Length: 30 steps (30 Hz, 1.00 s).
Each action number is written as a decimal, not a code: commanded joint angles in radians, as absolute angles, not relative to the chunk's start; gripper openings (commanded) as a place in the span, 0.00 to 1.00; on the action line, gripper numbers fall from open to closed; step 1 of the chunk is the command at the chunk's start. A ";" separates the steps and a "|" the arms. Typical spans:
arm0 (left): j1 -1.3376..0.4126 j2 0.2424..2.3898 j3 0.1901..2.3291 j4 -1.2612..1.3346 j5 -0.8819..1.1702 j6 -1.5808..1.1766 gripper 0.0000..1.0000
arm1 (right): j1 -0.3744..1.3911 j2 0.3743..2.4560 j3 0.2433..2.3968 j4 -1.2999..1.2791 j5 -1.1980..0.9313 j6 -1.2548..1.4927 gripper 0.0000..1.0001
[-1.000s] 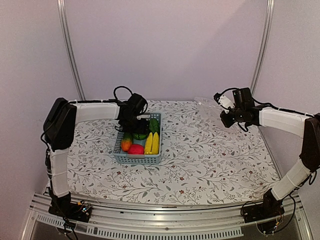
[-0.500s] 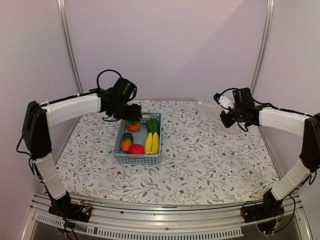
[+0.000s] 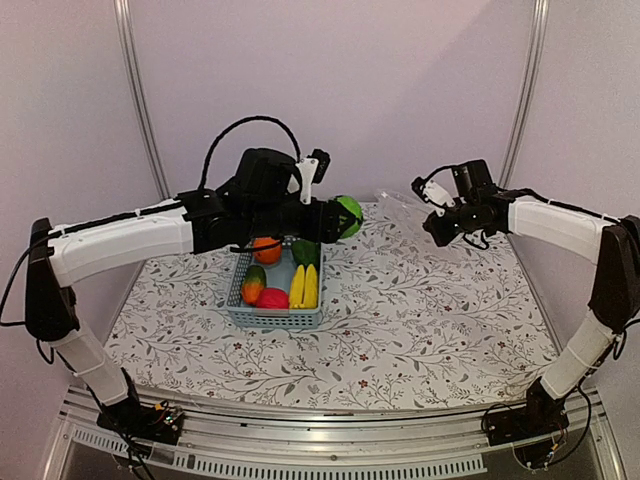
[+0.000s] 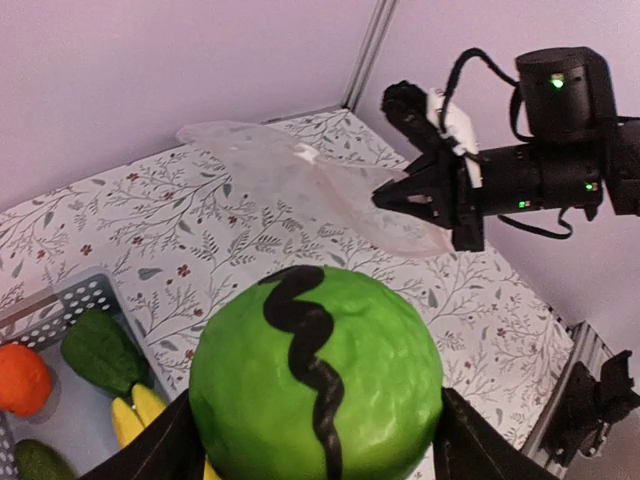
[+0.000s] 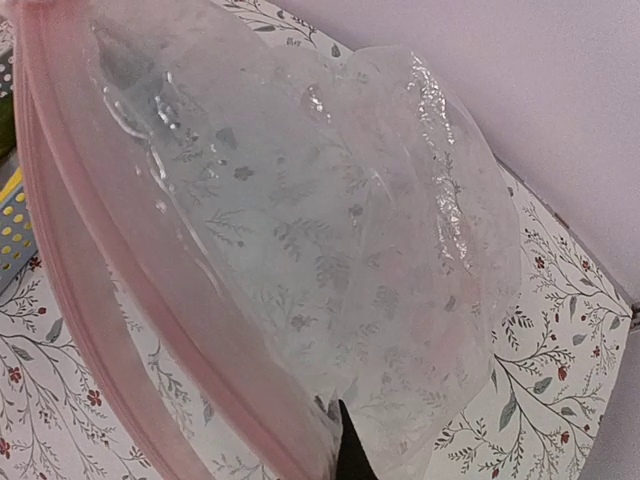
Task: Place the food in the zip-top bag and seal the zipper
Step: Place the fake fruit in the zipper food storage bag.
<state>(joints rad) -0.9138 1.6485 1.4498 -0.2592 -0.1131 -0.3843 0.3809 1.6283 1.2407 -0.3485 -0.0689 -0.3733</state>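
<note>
Looks early in the task. Shows no food inside the zip-top bag (image 5: 330, 250), clear and hollow across most of the right wrist view. Shows the zipper (image 5: 90, 290) as a pinkish strip down the left of that frame, unsealed as far as can be judged. Leaves five pieces in the blue basket (image 3: 272, 320), left of centre in the top view: an orange piece (image 3: 266, 250), a dark green piece (image 3: 305, 252), yellow bananas (image 3: 304, 287), a red piece (image 3: 272, 298) and an orange-green piece (image 3: 253, 285). Counts one piece under way: a green ball (image 4: 315, 385) with a black squiggle, filling the lower middle of the left wrist view.

Finds the left gripper (image 3: 343, 217) closed on that green ball, dark fingers (image 4: 475, 440) pressed against its flanks at the bottom of the left wrist frame. Holds it in the air to the right of the basket's far end, near the middle of the top view, between basket and bag.

Finds the right gripper (image 4: 392, 196) pinched tight on one end of the bag, raised off the floral cloth (image 3: 420, 310) in the upper right of the top view. Cannot tell whether the bag's other end rests on the cloth, nor whether the mouth gapes wide enough for the ball.

Probably calls for the ball going in, then the five others, then the zipper pressed shut.
</note>
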 commanded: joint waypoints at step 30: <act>-0.979 2.222 1.766 0.146 -0.284 -0.752 0.44 | 0.406 1.612 1.419 -0.575 -0.322 -0.177 0.00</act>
<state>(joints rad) -0.9752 2.1677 1.7256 0.2058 -0.1936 -0.7036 0.4004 1.6760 1.4048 -0.5621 -0.2893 -0.1986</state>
